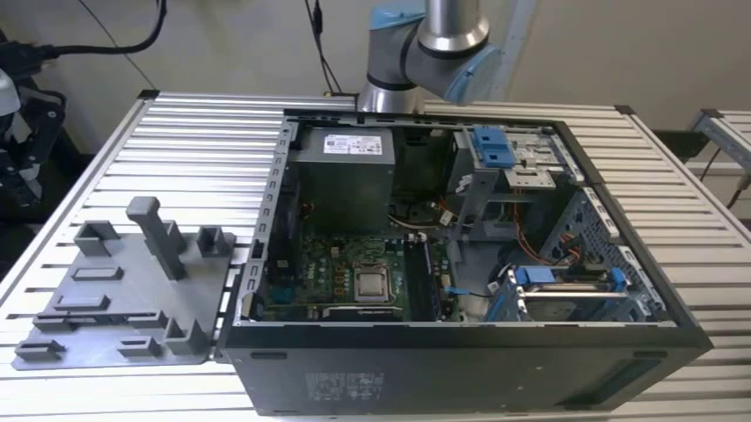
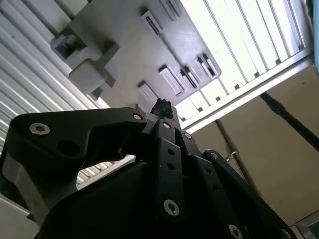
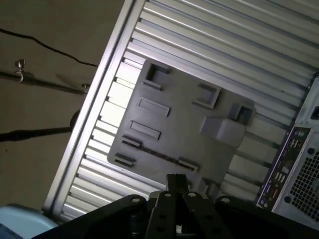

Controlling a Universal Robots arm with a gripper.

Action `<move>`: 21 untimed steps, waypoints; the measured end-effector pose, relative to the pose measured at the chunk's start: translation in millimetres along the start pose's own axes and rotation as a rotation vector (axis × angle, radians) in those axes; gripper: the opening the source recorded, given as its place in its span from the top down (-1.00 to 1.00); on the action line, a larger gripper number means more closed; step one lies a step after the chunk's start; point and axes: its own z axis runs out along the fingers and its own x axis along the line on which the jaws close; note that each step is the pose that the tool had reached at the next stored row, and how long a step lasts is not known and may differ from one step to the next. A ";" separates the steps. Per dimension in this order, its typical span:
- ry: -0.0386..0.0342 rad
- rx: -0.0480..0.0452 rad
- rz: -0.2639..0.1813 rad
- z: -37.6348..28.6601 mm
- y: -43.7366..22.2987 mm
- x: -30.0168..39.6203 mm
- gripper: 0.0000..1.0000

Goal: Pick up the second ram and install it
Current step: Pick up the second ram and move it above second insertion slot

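The gripper (image 3: 176, 182) is held shut, empty, over the nine-o'clock tray (image 3: 179, 117); the ram, likely light and brittle, is best gripped edgewise.

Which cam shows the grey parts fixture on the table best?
First wrist view: the grey fixture appears nearly whole, face-on, pockets distinct. Exterior view shows it obliquely beside the computer case. Second wrist view shows part behind the claw.

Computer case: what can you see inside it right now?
Inside the computer case: a grey power supply, the green motherboard with its processor, and blue drive brackets on the exterior view's right. The power supply and drive cage cover whatever lies beneath them.
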 end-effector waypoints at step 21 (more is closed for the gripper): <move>0.0088 0.0109 -0.168 0.0 0.0 0.0 0.79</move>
